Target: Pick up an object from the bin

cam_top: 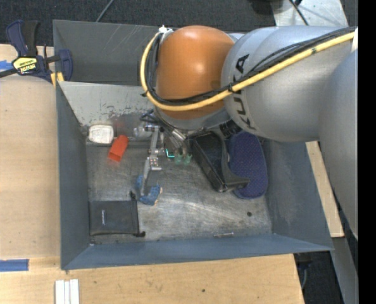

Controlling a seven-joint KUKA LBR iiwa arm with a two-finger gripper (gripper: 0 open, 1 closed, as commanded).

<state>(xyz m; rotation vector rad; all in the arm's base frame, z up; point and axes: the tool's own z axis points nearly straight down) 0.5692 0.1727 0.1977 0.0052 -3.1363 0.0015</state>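
Gripper [154,166] mid-frame; small blue piece [148,194] lies just below it, twd bottom left. Grip state: can't tell.

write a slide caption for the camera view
Pincer hangs close over a small blue object, with an orange block nearby.

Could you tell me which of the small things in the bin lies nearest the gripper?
The small blue piece, just below the gripper in view; the orange block and white piece lie farther left.
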